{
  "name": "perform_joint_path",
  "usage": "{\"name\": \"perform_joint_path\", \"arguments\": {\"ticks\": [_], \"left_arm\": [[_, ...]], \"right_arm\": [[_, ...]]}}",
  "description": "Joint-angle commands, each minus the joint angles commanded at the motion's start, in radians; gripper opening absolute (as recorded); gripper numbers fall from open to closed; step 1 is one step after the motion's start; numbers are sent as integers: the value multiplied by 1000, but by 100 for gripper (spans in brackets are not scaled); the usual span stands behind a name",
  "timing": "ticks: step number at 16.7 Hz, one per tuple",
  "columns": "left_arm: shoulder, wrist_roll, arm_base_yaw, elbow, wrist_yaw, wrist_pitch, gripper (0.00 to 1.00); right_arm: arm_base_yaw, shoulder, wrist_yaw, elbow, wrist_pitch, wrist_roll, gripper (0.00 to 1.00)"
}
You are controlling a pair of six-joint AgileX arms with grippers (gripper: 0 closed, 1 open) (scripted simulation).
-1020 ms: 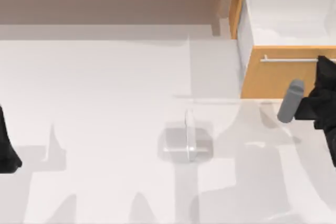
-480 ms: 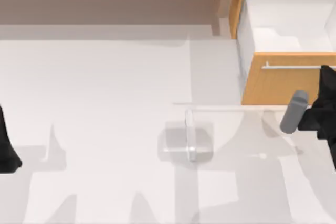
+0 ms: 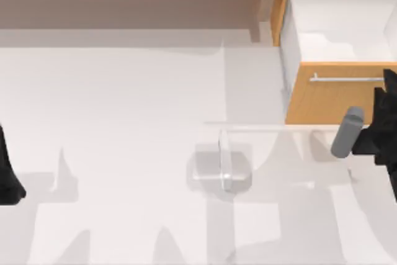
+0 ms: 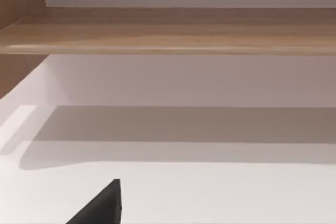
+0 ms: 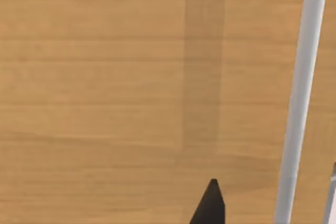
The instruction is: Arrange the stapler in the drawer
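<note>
Meanwhile, one stapler lies on open white table, well apart from the single open drawer. Right gripper hovers just before the drawer's handle, left gripper parked far across; whether either's fingers are released, I cannot tell.

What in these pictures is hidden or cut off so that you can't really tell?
- Right gripper, top view: cut off by the picture's right edge; finger state unreadable.
- Left gripper, top view: cut by the left edge.
- Drawer interior: right part beyond the right edge.
- Stapler: nearly see-through, details unclear.
- Handle, right wrist view: ends run out of frame.
</note>
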Motion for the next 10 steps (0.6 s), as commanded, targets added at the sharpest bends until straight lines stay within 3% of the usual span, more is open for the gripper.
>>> {"name": "perform_joint_path", "arguments": {"ticks": [3, 10], "left_arm": [[0, 0, 0, 0, 0, 0, 100], [0, 0, 0, 0, 0, 0, 100]], "right_arm": [[0, 0, 0, 0, 0, 0, 98], [0, 0, 0, 0, 0, 0, 100]]}}
